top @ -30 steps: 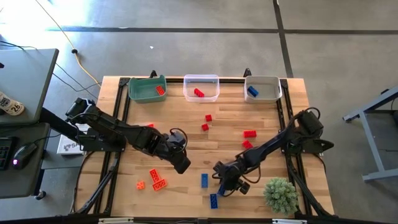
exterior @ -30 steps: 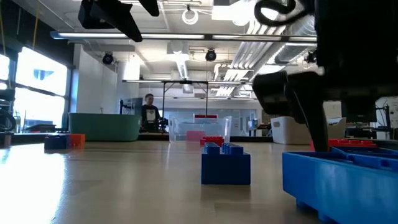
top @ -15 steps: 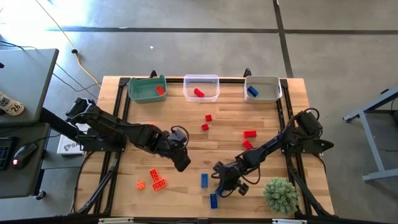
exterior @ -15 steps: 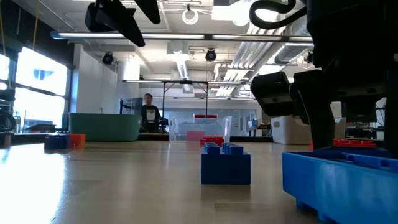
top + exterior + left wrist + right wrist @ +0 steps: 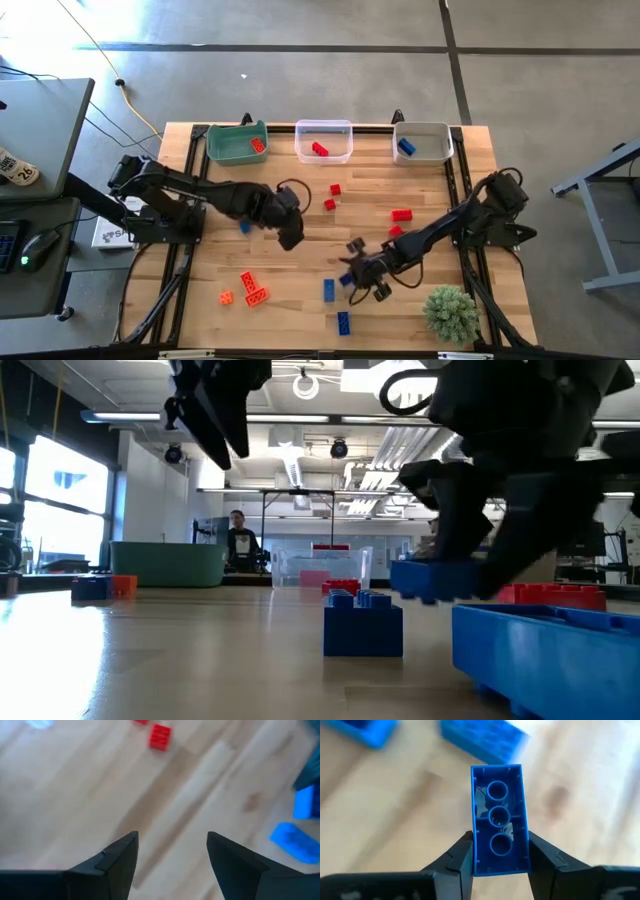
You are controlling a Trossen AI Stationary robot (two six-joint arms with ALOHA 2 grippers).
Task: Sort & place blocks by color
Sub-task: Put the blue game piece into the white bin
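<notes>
My right gripper (image 5: 358,280) is shut on a blue oblong block (image 5: 499,832) over the near middle of the table. My left gripper (image 5: 290,238) hangs open over bare wood left of centre, touching nothing. Two more blue blocks (image 5: 328,290) (image 5: 343,322) lie flat near the right gripper, and another blue one (image 5: 244,227) lies beside the left arm. Orange blocks (image 5: 252,290) lie near left. Red blocks (image 5: 335,189) (image 5: 401,214) lie toward the far middle. My right gripper pinches the blue block between its two fingers (image 5: 462,857), one on each long side, near one end (image 5: 500,862). The fingers slant down from the table's right. The block's hollow underside faces the wrist camera. In the low view the block (image 5: 440,580) is lifted clear of the table.
Three bins stand along the far edge: green (image 5: 218,146) with an orange block, clear (image 5: 340,128) with a red block, grey (image 5: 432,130) with a blue block. A small green plant (image 5: 450,312) stands at the near right corner, close to the right arm.
My right gripper has risen and drawn a little toward the far edge, and the blue block has come up off the table with it. My left gripper has moved toward the far edge, uncovering a blue block beside its arm.
</notes>
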